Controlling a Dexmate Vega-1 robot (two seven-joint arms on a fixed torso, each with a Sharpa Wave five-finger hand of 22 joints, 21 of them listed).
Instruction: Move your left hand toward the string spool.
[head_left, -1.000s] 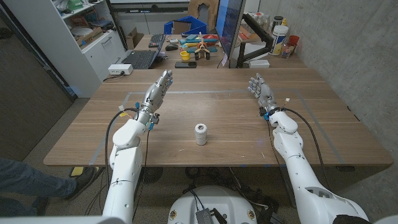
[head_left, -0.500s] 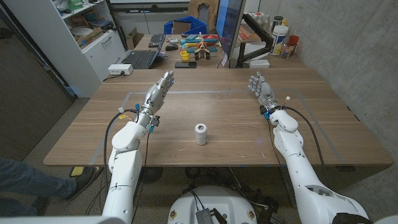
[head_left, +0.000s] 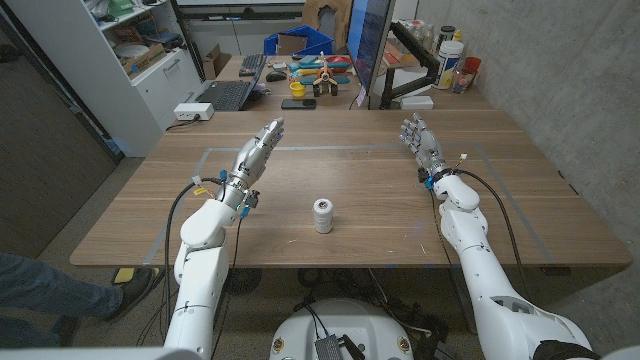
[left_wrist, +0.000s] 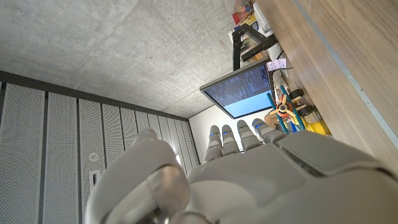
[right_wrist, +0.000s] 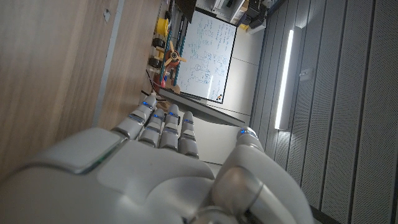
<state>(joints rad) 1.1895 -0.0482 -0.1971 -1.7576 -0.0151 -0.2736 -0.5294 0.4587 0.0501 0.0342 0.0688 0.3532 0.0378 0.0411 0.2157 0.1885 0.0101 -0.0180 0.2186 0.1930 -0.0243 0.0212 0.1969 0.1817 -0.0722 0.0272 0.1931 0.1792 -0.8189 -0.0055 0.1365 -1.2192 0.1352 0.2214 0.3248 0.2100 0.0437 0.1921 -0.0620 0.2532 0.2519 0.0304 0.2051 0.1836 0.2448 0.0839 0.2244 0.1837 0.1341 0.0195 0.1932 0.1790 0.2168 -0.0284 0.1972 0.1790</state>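
Note:
A small white string spool (head_left: 323, 215) stands upright on the wooden table (head_left: 380, 190), near its front edge at the middle. My left hand (head_left: 256, 153) is raised over the table, behind and to the left of the spool, fingers stretched out and holding nothing. My right hand (head_left: 419, 143) is raised on the far right side, fingers extended and apart, also holding nothing. The left wrist view looks along the palm of my left hand (left_wrist: 249, 174), and the right wrist view along the palm of my right hand (right_wrist: 155, 168).
Behind the table stand a monitor (head_left: 372, 45), a keyboard (head_left: 225, 95), coloured tools (head_left: 318, 72) and bottles (head_left: 452, 60). A white shelf unit (head_left: 120, 60) stands at the left. A person's leg and shoe (head_left: 70, 290) show at the bottom left.
My left hand has shifted slightly to the right, toward the middle of the table. The right hand and the spool have not moved.

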